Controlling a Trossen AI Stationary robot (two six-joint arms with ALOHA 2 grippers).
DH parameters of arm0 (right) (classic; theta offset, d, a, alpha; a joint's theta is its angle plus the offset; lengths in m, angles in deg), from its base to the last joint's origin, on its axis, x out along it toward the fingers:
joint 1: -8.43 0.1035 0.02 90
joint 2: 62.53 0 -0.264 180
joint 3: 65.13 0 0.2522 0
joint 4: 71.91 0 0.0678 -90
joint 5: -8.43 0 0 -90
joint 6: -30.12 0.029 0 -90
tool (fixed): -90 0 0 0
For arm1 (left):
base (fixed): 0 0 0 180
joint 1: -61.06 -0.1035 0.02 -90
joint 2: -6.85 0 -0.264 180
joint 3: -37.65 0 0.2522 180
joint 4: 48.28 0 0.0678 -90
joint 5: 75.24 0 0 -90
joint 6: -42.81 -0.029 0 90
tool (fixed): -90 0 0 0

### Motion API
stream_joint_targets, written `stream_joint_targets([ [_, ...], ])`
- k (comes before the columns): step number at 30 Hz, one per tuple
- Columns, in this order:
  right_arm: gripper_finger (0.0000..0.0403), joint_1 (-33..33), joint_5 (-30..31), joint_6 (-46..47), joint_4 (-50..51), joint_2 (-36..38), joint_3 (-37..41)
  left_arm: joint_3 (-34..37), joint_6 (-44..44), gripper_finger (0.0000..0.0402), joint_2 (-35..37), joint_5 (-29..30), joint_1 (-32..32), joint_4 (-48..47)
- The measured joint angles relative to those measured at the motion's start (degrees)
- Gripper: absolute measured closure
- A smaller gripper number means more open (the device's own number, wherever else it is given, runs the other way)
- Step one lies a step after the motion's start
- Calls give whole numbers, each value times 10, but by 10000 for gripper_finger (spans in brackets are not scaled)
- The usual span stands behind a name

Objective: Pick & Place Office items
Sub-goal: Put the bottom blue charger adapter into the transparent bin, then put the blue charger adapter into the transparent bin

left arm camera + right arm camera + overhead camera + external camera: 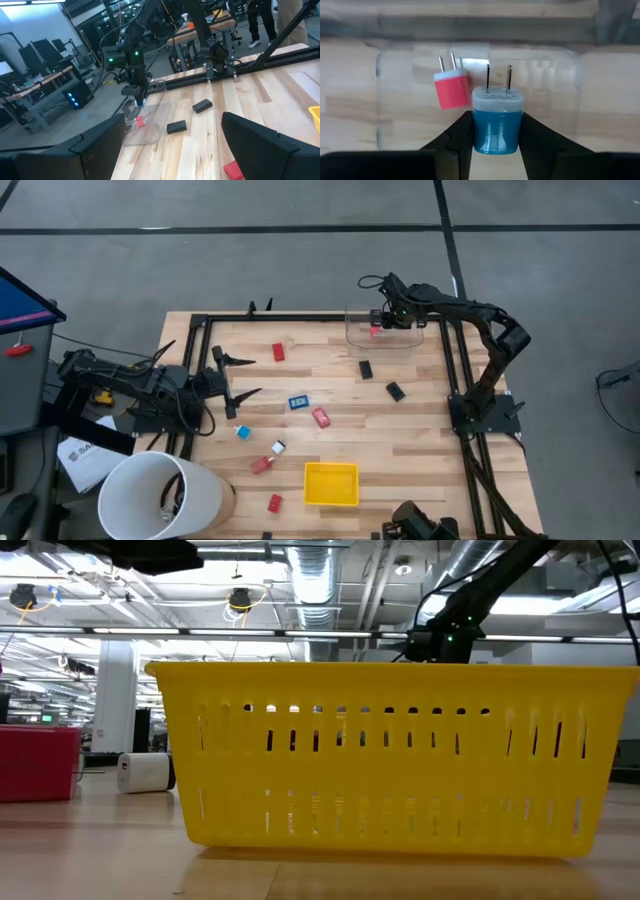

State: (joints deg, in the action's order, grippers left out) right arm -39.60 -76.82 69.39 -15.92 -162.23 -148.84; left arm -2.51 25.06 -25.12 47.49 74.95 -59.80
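right pincer point(496, 131) clamps blue plug point(497, 119) over clear box point(395, 100).

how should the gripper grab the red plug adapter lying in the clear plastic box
Grip the red plug adapter across its two flat side faces, coming straight down from above. It lies flat in the clear plastic box, prongs pointing away from the body, so the blocky red part gives the only broad parallel faces; avoid the thin prongs.
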Motion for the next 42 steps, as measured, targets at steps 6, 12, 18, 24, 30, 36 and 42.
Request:
stream_joint_targets([
  [6,284,5,-5,24,-14,-13,-3,0,-15,73,0,0,0,14],
  [12,284,13,-18,7,-12,-63,-29,0,-17,73,0,0,0,15],
  [18,284,9,-15,-7,7,-100,-73,0,-17,73,0,0,0,14],
  [24,283,6,-1,-23,32,-125,-92,0,-13,73,0,0,0,7],
  [30,262,3,0,-36,22,-131,-92,0,-2,73,0,0,0,3],
  [36,219,3,-2,-39,22,-129,-92,0,-2,73,0,0,0,3],
  [42,202,4,-4,-40,8,-129,-92,0,-2,73,0,0,0,3],
])
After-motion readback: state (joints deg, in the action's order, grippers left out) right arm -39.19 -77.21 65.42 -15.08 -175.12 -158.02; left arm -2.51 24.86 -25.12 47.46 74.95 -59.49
